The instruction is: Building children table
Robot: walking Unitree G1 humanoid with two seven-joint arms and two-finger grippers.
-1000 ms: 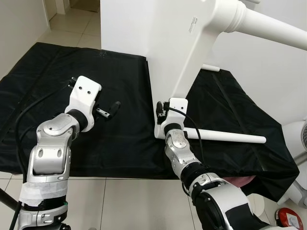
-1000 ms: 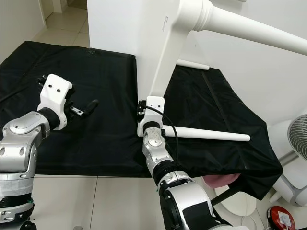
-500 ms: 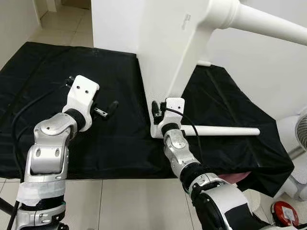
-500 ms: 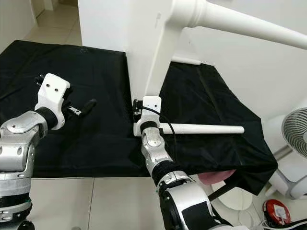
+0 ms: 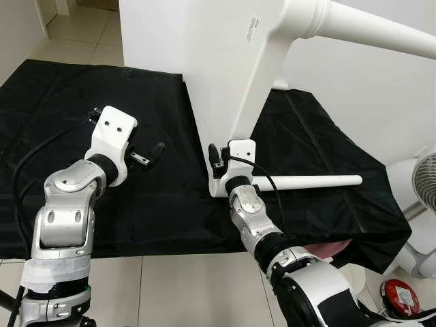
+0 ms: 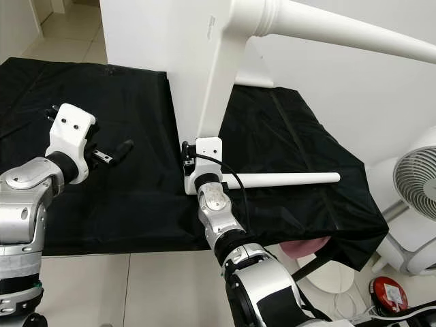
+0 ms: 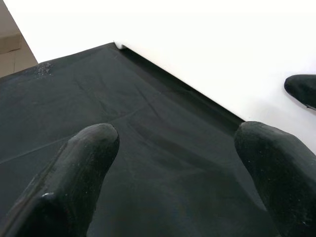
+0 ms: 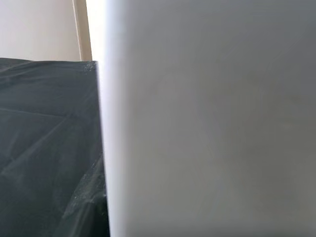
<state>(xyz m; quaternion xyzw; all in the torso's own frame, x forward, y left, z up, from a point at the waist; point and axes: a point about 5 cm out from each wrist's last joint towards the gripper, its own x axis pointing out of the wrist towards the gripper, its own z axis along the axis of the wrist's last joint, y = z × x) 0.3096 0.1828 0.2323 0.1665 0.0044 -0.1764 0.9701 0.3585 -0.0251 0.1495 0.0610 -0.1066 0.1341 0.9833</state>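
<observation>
Black fingers (image 7: 74,177) of the left gripper (image 5: 151,155) stand well apart with nothing between them, held just above the black cloth (image 5: 82,102), out to the robot's left of the table; its wrist view looks across the dark sheet to the white edge of the tabletop panel (image 7: 207,54); the right gripper (image 5: 215,158) sits at the lower edge of that same panel, pressed close against it, and whether its fingers are spread or closed cannot be told, since the white wrist housing and the panel hide them; its wrist view is taken up mostly by the pale panel surface (image 8: 207,123), with a strip of cloth beside it; the white tabletop panel (image 5: 204,61) stands on edge on the cloth, roughly upright, at the middle of the scene; one white table leg (image 5: 368,30) is joined to it high up and reaches out toward the robot's right; a second white leg (image 5: 306,182) is joined to the panel's lower corner just beside the right gripper, pointing to the robot's right; the cloth covers the tiled floor (image 5: 177,286) and drapes over something raised at the right; a white fan (image 6: 415,184) stands at the far right, and a small red object (image 6: 388,294) lies on the floor near it.
</observation>
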